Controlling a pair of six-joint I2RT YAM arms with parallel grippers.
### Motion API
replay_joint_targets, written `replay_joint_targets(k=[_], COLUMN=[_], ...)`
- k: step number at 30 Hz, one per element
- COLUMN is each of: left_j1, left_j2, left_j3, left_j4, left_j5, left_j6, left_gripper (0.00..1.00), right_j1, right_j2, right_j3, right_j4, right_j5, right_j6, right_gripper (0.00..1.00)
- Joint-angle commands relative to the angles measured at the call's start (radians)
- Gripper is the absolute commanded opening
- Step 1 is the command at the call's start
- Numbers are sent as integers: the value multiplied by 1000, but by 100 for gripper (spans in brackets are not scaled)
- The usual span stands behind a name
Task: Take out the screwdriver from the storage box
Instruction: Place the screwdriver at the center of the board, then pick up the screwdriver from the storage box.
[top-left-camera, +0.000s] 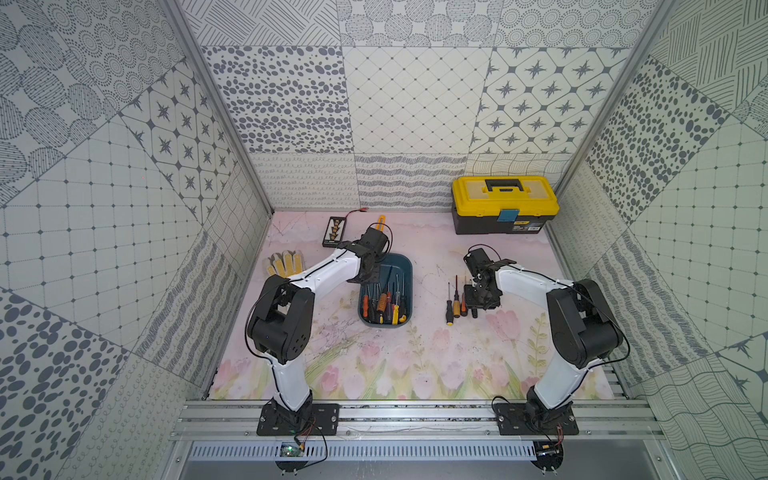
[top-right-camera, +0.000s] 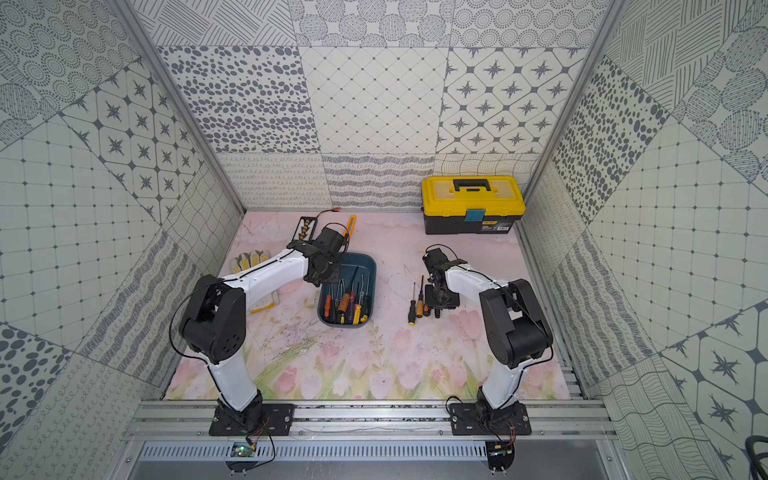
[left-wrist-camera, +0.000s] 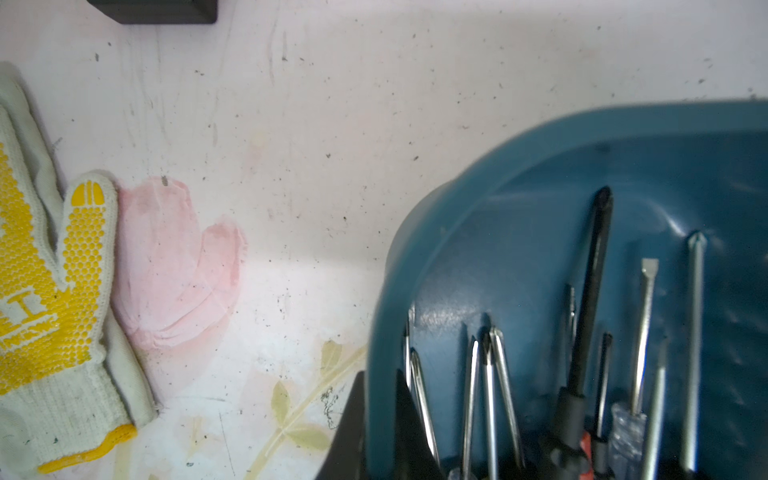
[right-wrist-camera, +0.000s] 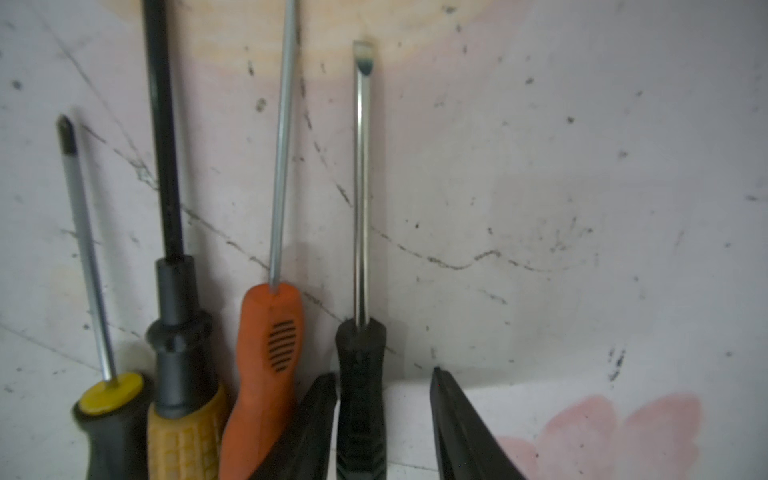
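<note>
The right wrist view alone shows the right end effector (right-wrist-camera: 382, 419) parted around a black-handled screwdriver (right-wrist-camera: 360, 374) on the tabletop (right-wrist-camera: 582, 208). The left end effector (left-wrist-camera: 380, 424) is clenched on the storage box (top-left-camera: 405, 266) rim; more screwdrivers (top-left-camera: 384, 303) lie inside.

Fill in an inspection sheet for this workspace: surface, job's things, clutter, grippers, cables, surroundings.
Surface: floral mat, scuffed.
Job's things: storage box holds many screwdrivers; four screwdrivers lie on the mat beside it.
Clutter: toolbox shut at the back; gloves; bit case.
Grippers: left gripper shut on the box wall; right gripper open, its jaws either side of a black-handled screwdriver lying on the mat.
Cables: black leads along both arms.
Surroundings: patterned walls, aluminium rail in front.
</note>
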Motion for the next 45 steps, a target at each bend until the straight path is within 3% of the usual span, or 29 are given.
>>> replay_joint_targets(k=[1, 10, 20, 34, 45], left_j1=[5, 4, 5, -4, -3], left_j2=[-9, -6, -30, -69, -79], left_j3=[21, 23, 12, -18, -20], left_j4=[20, 19, 38, 72, 74], left_j5=[-50, -44, -11, 5, 10], left_j6=[-16, -18, -14, -27, -34], left_gripper=[0, 0, 0, 0, 0], right_j1=[8, 15, 123, 364, 433], right_j2=[-15, -127, -275, -55, 78], right_j3=[-19, 12, 108, 289, 284], right_j4=[-24, -21, 69, 216, 407], right_j5=[-4, -8, -114, -265, -402], right_j6=[12, 34, 31, 230, 386], right_gripper=[44, 46, 54, 55, 52])
